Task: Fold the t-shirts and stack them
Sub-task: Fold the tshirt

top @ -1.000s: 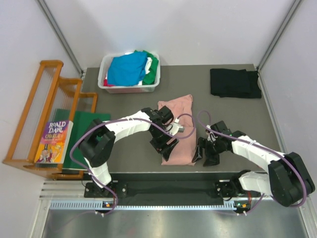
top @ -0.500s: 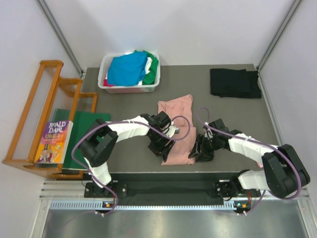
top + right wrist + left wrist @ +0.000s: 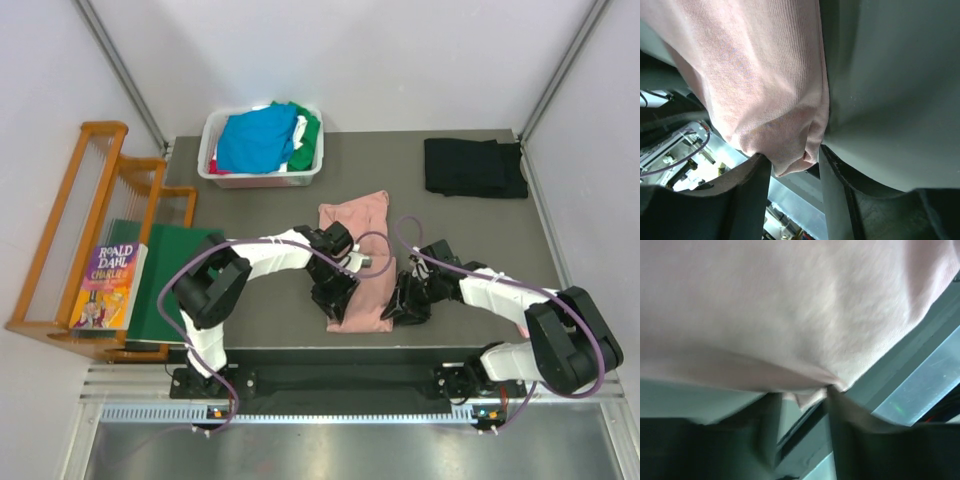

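Note:
A dusty-pink t-shirt (image 3: 360,250) lies folded lengthwise in the middle of the grey table (image 3: 270,200). My left gripper (image 3: 335,305) is at its near left corner and my right gripper (image 3: 395,310) at its near right corner. In the left wrist view the pink t-shirt (image 3: 790,305) fills the top, and its corner sits between the open fingers of my left gripper (image 3: 800,400). In the right wrist view the pink t-shirt (image 3: 760,75) has its bunched corner between the part-open fingers of my right gripper (image 3: 792,167). A folded black t-shirt (image 3: 473,167) lies at the back right.
A white bin (image 3: 212,165) at the back left holds blue (image 3: 255,140), green and white t-shirts. A wooden rack (image 3: 90,220) stands left of the table, with a book (image 3: 108,285) and a dark-green board (image 3: 170,250) by it. The table's near edge lies just in front of both grippers.
Both grippers have moved in onto the pink t-shirt's near corners and narrowed their jaws around the cloth. The right gripper came in leftward from beside the shirt.

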You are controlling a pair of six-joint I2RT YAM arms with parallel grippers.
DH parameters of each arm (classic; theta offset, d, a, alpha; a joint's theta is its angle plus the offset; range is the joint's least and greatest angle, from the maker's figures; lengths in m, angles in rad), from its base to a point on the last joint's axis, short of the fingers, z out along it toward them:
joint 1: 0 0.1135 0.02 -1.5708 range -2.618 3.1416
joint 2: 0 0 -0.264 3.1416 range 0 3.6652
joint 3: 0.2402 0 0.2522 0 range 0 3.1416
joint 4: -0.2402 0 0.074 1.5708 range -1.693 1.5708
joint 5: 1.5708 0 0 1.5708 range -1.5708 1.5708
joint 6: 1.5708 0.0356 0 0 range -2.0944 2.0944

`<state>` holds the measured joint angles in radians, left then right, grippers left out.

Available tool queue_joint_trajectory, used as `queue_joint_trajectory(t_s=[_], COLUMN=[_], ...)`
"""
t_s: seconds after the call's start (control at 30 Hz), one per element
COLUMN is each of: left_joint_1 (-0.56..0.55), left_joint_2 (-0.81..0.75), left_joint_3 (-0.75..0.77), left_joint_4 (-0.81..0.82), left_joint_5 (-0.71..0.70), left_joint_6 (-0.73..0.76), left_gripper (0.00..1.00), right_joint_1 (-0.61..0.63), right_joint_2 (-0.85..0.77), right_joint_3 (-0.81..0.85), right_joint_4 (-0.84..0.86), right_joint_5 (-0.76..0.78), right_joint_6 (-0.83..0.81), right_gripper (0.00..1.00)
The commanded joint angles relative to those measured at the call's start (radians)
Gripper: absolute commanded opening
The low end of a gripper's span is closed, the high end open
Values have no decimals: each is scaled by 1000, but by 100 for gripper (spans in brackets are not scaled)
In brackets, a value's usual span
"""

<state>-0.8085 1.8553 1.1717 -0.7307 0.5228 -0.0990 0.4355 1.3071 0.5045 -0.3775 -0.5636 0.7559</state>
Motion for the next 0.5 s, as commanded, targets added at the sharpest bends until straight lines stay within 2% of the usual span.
queue_joint_trajectory(t_s=[0.0,0.1,0.47], left_joint_1=[-63,-93,-78], left_joint_2=[-28,-106,-220], left_joint_3=[10,-58,-139], left_joint_4=[-27,31,14], left_joint_5=[49,25,-21], left_joint_6=[-4,-10,38], left_gripper=[62,79,80], right_joint_1=[-9,-9,6], right_joint_2=[-29,-55,-163], right_joint_3=[6,14,35], right_joint_4=[9,-17,-118], right_joint_5=[-7,-4,-5], right_joint_6=[0,-1,-18], right_gripper=[43,43,43])
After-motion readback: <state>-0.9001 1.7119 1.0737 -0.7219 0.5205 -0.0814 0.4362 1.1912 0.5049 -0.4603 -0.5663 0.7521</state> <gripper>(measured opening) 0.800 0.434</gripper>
